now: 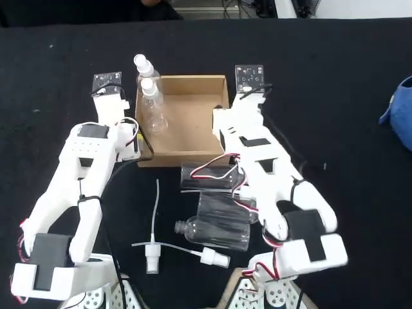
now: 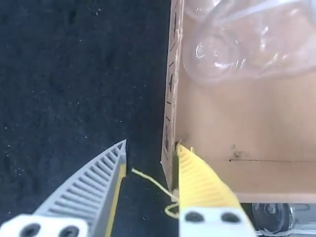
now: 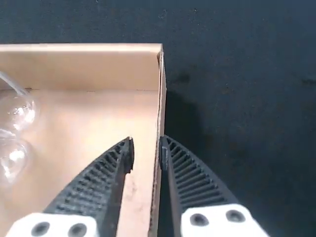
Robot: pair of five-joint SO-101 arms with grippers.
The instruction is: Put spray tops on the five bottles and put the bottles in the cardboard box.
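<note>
The cardboard box (image 1: 190, 122) lies at the table's middle. Two clear bottles (image 1: 152, 96) with white spray tops lie inside along its left wall. Three uncapped bottles (image 1: 215, 215) are on the table in front of the box, partly under the right arm. Two loose spray tops (image 1: 153, 254) (image 1: 215, 258) lie nearer the front edge. My left gripper (image 2: 150, 148) is open and straddles the box's left wall (image 2: 170, 113); its yellow finger (image 2: 197, 185) is inside. My right gripper (image 3: 146, 145) straddles the right wall (image 3: 159, 103) with a narrow gap, not clamped.
A blue object (image 1: 402, 119) sits at the far right edge. My grippers' two camera boards show behind the box's corners. Black cloth covers the table, with open room to the left and right of the arms.
</note>
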